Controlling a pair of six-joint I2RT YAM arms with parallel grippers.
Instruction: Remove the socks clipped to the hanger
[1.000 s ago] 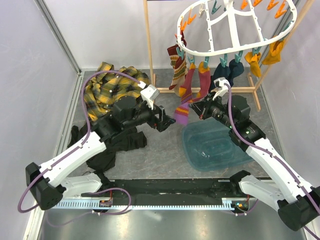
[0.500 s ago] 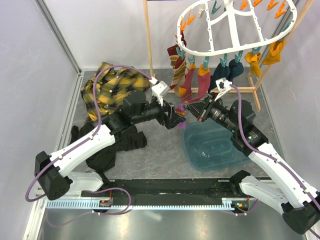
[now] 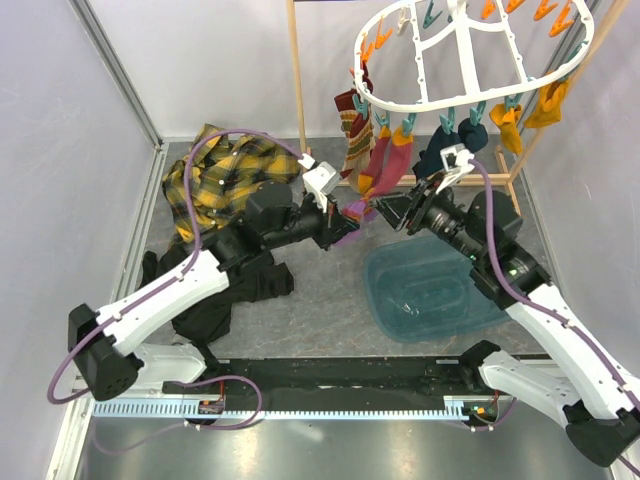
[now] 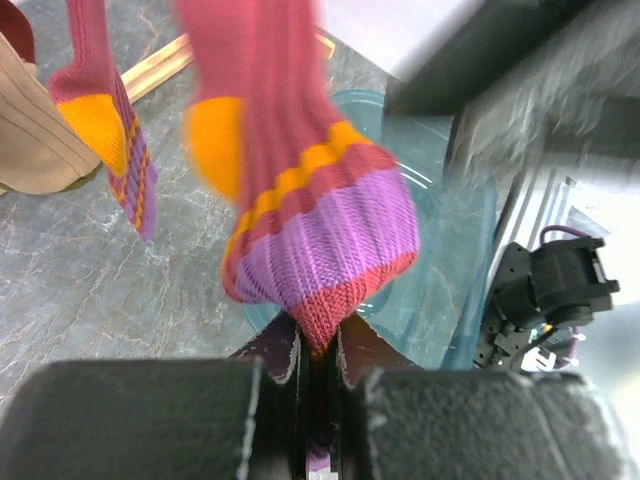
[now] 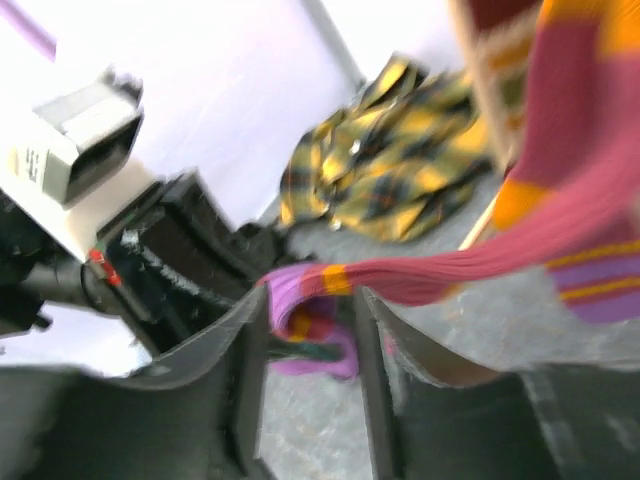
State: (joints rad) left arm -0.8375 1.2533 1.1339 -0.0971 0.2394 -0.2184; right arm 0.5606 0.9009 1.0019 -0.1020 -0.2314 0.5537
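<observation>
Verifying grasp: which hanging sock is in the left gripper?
The maroon sock with orange and purple stripes, purple toe pinched in the left gripper; other socks hang free.

White-shelled left arm [image 3: 165, 293] and right arm [image 3: 560, 330], black joints [image 3: 262, 210], purple cable [image 3: 189, 186] looping along each, white wrist camera blocks [image 3: 320, 181], black pebbled fingers [image 4: 130, 420] on left gripper [image 4: 318, 352].

The sock [image 4: 320, 230] is striped in maroon, orange and purple, with an orange heel. The hanger [image 3: 420, 103] is coloured white, its clips [image 3: 372, 45] orange and teal. Mustard socks [image 3: 552, 103] and a navy sock [image 3: 473, 137] are seen. The shirt [image 3: 225, 180] is checked in yellow and black; the tub [image 3: 400, 290] is tinted teal.
</observation>
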